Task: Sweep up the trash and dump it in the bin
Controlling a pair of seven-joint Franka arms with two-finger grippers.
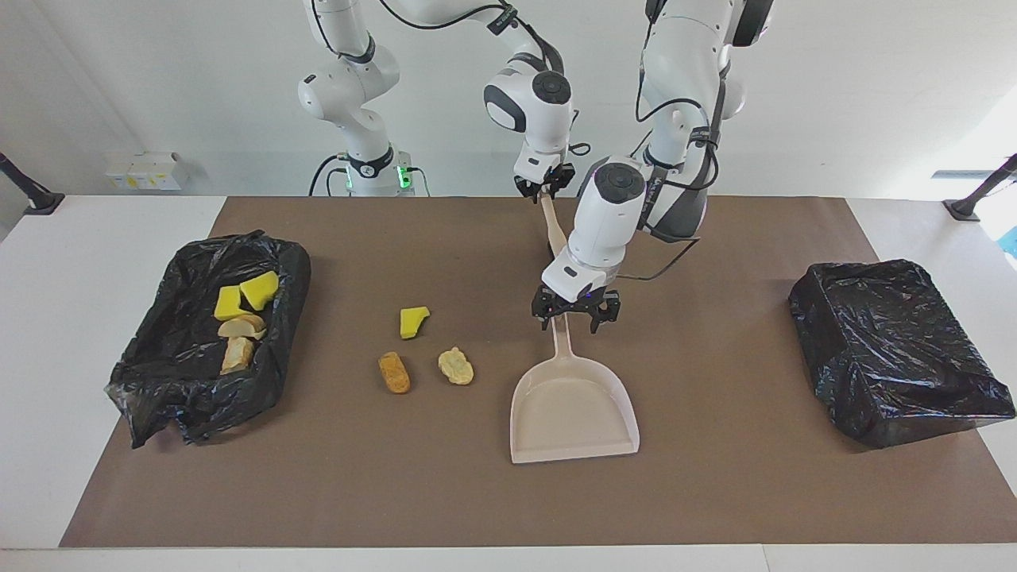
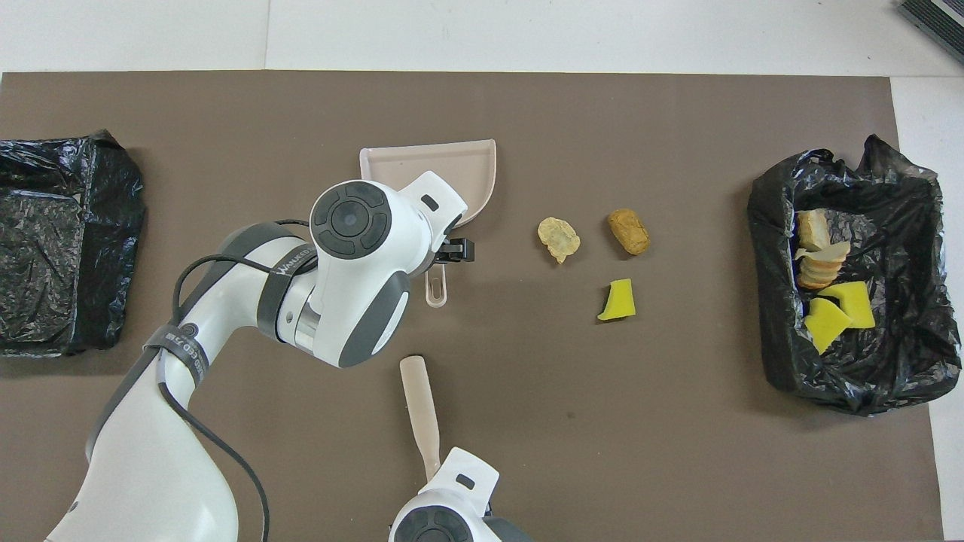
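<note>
Trash (image 1: 429, 349): three light bits loose on the tabletop beside the dustpan (image 1: 574, 413), others already binned. Right gripper (image 1: 544, 187) fingers are closing on the brush (image 2: 420, 410) handle. Left gripper (image 1: 575, 310) fingers spread over the dustpan's stiff handle, where I'd grip.

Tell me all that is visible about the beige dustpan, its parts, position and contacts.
The dustpan looks like smooth beige plastic: a wide shallow scoop with low walls and a long thin handle with a hanging hole at its end. It lies flat on the brown mat, empty, handle pointing toward the robots. The left gripper is over the handle, open; contact cannot be told.
</note>
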